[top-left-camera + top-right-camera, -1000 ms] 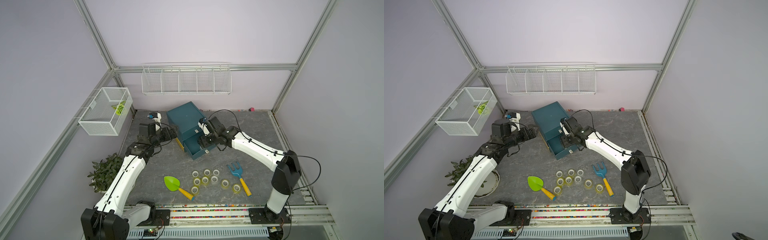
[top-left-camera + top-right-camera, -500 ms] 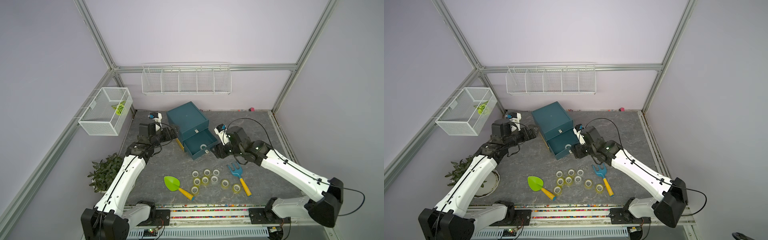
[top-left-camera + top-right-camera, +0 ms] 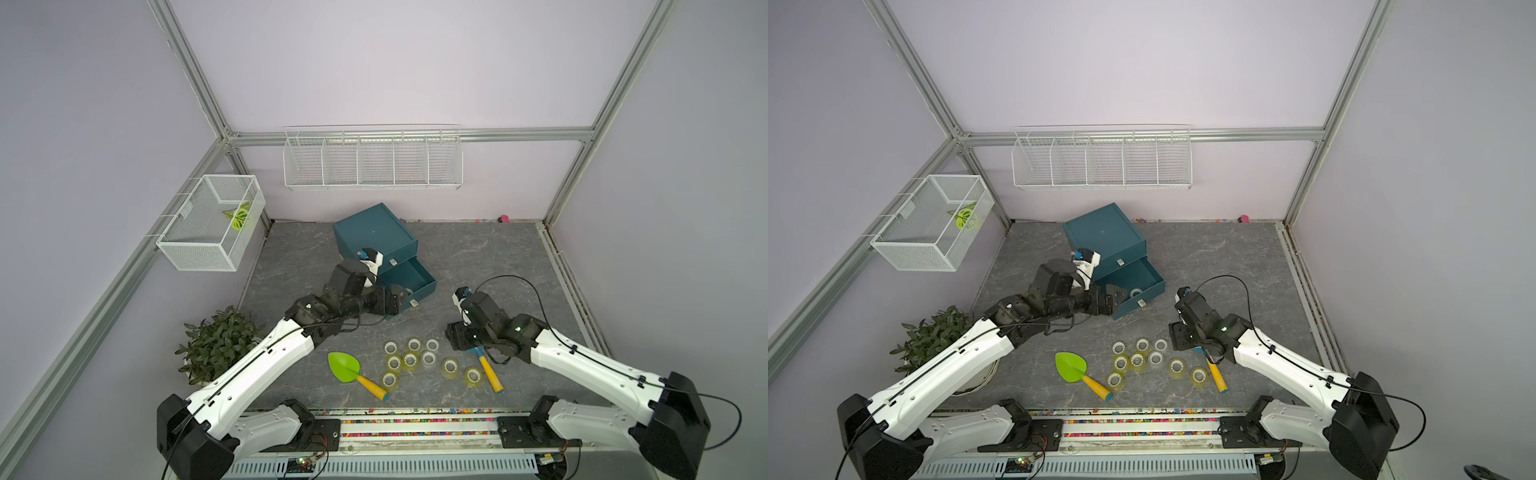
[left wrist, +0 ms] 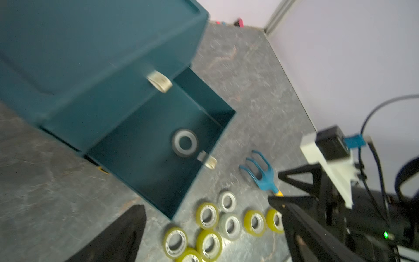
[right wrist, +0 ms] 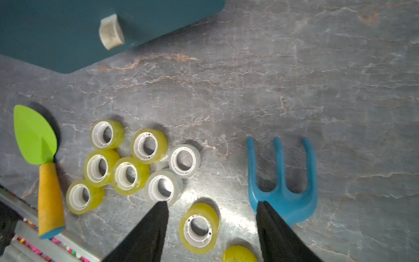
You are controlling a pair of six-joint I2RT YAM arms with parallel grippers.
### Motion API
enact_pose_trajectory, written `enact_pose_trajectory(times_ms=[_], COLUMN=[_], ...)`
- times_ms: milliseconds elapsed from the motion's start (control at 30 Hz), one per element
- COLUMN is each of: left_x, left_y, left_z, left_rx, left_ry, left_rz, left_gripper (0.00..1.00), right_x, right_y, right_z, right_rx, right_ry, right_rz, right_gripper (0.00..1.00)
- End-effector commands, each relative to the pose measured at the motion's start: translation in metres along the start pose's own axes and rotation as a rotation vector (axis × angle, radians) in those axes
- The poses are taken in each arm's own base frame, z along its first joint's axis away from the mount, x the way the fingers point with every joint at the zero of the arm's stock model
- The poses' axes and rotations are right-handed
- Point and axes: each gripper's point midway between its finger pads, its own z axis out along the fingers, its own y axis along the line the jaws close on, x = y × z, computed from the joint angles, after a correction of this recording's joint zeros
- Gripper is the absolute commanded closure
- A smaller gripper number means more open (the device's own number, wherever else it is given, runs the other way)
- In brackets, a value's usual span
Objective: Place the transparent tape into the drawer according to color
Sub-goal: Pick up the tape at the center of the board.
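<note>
Right end effector (image 5: 211,203) hovers over the tape rolls (image 3: 410,359), fingers half apart, gripping nothing. Left end effector (image 4: 204,203) hangs wide and empty by the front corner of the open drawer (image 3: 415,272). One clear roll (image 4: 184,143) lies inside that drawer, at twelve o'clock from the pile; the rake (image 5: 283,197) sits at three o'clock, the shovel (image 3: 345,368) at nine. The next pick looks to be the step in hand. A yellow roll (image 5: 199,228) lies right under the gap, a loose clear roll (image 5: 163,187) just off one fingertip. Choose by colour first: clear matches the open drawer, I'd say. Then centre on that roll alone, come straight down, straddle its wall, and avoid nudging the touching neighbours or the rake.
</note>
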Motion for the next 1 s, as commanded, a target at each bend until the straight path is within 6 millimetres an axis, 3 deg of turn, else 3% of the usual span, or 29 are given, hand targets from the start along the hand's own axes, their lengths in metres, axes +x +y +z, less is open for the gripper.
enact_pose_trajectory(times_ms=[0, 200, 433, 600, 967], left_x=[0.051, 0.112, 0.160, 0.177, 0.194], left_y=[-0.012, -0.032, -0.038, -0.044, -0.036], left_z=[0.016, 0.055, 0.103, 0.125, 0.141], left_rx=[-0.007, 0.020, -0.052, -0.055, -0.090], left_ry=[0.163, 0.357, 0.541, 0.589, 0.662], left_rz=[0.096, 0.199, 0.331, 0.356, 0.383], left_gripper=[0.01, 0.03, 0.11, 0.20, 0.29], right_x=[-0.007, -0.008, -0.011, -0.011, -0.012], right_y=[-0.016, -0.030, -0.047, -0.056, -0.064], right_z=[-0.003, -0.006, -0.018, -0.023, -0.028], right_rx=[0.077, 0.144, 0.190, 0.189, 0.172], right_ry=[-0.073, -0.090, -0.128, -0.155, -0.178], right_rz=[0.062, 0.067, 0.095, 0.125, 0.148], right_gripper=[0.33, 0.33, 0.33, 0.33, 0.33])
